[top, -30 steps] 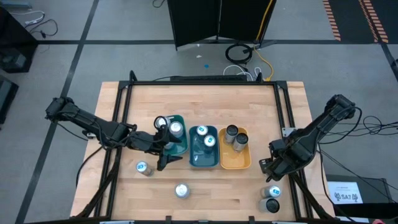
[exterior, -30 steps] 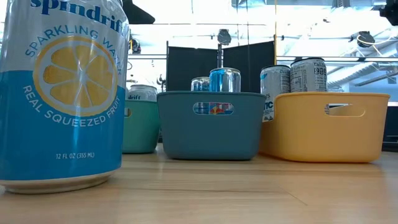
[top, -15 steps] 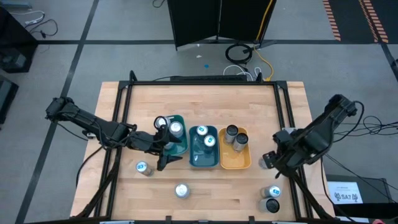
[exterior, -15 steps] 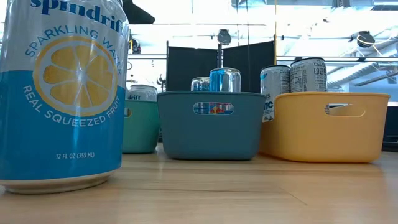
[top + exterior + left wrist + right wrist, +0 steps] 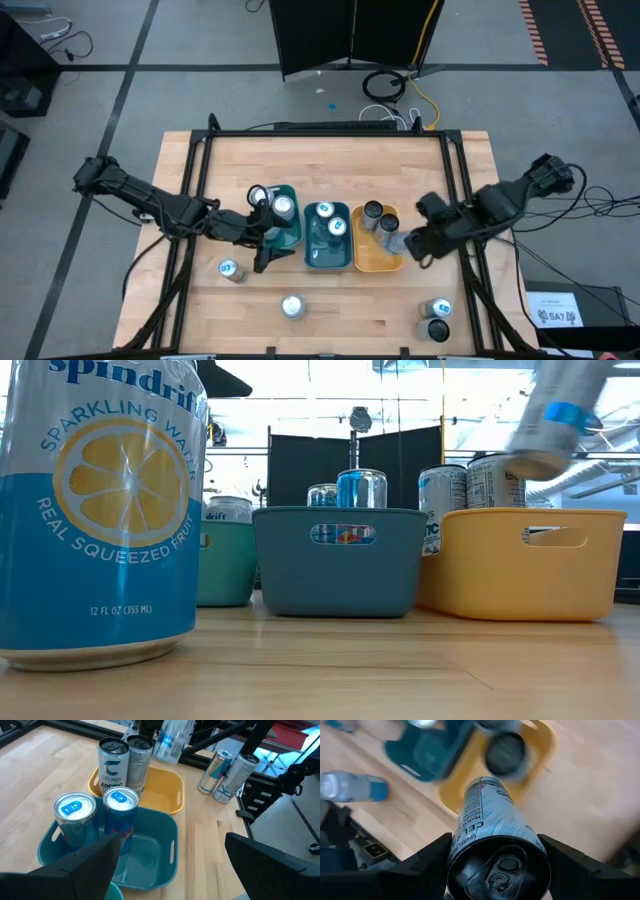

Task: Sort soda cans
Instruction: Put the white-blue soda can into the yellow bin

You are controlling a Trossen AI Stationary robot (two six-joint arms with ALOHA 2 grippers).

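Note:
My right gripper [image 5: 408, 243] is shut on a silver soda can [image 5: 392, 243] with a dark top, held above the near right part of the orange tray [image 5: 372, 264]. The same can shows blurred and tilted in the low view [image 5: 553, 412]. Two cans [image 5: 380, 217] stand in the orange tray, two blue-topped cans [image 5: 331, 219] in the teal tray [image 5: 327, 262], and two [image 5: 283, 207] in the green tray [image 5: 290, 236]. My left gripper [image 5: 268, 238] stays open beside the green tray, with nothing between its fingers [image 5: 100, 855]. My right gripper pinches the can's side wall near its top end [image 5: 470, 855], one finger [image 5: 427, 865] on each side. The fingers come from above, slanting down. The can hangs below them, lifted clear and tilted, its top [image 5: 500, 870] toward the wrist and its bottom over the orange tray.
Loose cans stand on the table: one at the near left [image 5: 229, 269], one at the near middle [image 5: 291, 306], two by the near right corner [image 5: 438, 319]. Black frame rails run along the table's sides.
My right gripper has risen from the table's near right part and gone toward the left edge, carrying the can over the orange tray. Its wrist has rolled and the can has tipped from upright.

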